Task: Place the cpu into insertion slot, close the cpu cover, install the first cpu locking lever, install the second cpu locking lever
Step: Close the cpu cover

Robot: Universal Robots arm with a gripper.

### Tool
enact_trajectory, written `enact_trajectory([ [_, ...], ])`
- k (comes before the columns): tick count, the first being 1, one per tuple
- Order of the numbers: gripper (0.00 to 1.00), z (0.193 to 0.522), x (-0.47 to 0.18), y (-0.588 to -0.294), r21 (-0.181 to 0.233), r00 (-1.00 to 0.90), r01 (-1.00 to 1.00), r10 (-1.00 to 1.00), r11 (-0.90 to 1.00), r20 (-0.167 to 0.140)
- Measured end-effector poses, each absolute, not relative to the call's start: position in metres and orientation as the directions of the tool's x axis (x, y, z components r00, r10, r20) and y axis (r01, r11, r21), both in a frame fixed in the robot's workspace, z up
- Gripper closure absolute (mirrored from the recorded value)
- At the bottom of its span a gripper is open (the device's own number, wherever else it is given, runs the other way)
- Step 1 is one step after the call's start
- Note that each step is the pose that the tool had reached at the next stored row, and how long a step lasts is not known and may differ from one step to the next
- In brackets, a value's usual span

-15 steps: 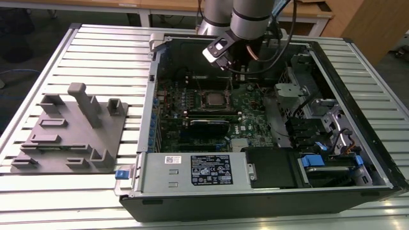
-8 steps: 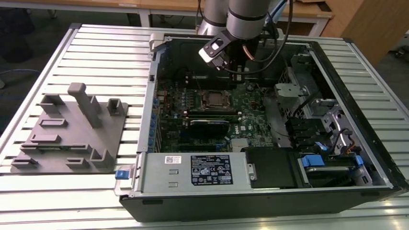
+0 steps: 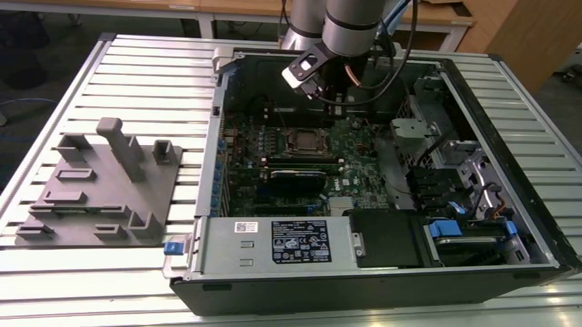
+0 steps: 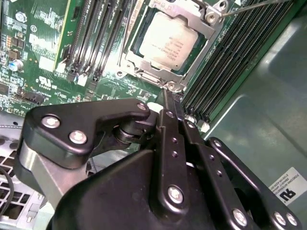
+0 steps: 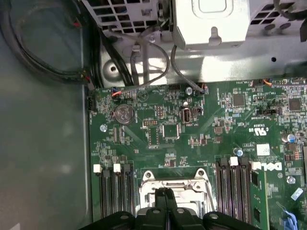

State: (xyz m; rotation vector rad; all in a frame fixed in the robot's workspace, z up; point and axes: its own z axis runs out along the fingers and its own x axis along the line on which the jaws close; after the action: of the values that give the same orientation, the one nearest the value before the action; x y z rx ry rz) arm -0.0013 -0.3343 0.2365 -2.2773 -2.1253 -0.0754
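Slatted metal bench carries an open computer case lying on its side; a grey moulded fixture rests on the bench close beside the case, at the exterior view's left. Inside the case lies the green motherboard; the insertion slot sits on it between banks of long black memory slots. The cpu lies seated flat in the insertion slot, pale metal top upward; the cpu cover lies down around it, framing the chip through its square cut-out. One thin locking lever runs from a corner of the socket out over the memory slots; whether it is latched cannot be told. The claw hangs over the board from the arm; its fingers are pressed together and grip nothing; the tips stand just beside one corner of the socket's rim in the second wrist view; contact with the rim cannot be told.
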Motion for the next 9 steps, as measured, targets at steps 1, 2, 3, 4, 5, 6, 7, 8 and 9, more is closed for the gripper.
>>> enact_trajectory([
  [1, 0.89, 0.2366, -0.0013, -0.3343, 0.013, 0.069, 0.998, 0.996, -0.069, 0.053],
  [2, 0.89, 0.2366, -0.0013, -0.3343, 0.013, 0.069, 0.998, 0.996, -0.069, 0.053],
  [3, 0.89, 0.2365, -0.0013, -0.3343, 0.013, 0.069, 0.998, 0.996, -0.069, 0.053],
  [4, 0.89, 0.2365, -0.0013, -0.3343, 0.013, 0.069, 0.998, 0.996, -0.069, 0.053],
  [5, 0.89, 0.2365, -0.0013, -0.3343, 0.013, 0.069, 0.998, 0.996, -0.069, 0.053],
  [6, 0.89, 0.2364, -0.0013, -0.3343, 0.013, 0.069, 0.998, 0.996, -0.069, 0.053],
  [7, 0.89, 0.2363, -0.0015, -0.3343, 0.013, 0.069, 0.998, 0.996, -0.069, 0.053],
  [8, 0.89, 0.2361, -0.0022, -0.3343, 0.013, 0.068, 0.998, 0.996, -0.069, 0.054],
  [9, 0.89, 0.2360, -0.0029, -0.3343, 0.013, 0.068, 0.998, 0.996, -0.069, 0.054],
])
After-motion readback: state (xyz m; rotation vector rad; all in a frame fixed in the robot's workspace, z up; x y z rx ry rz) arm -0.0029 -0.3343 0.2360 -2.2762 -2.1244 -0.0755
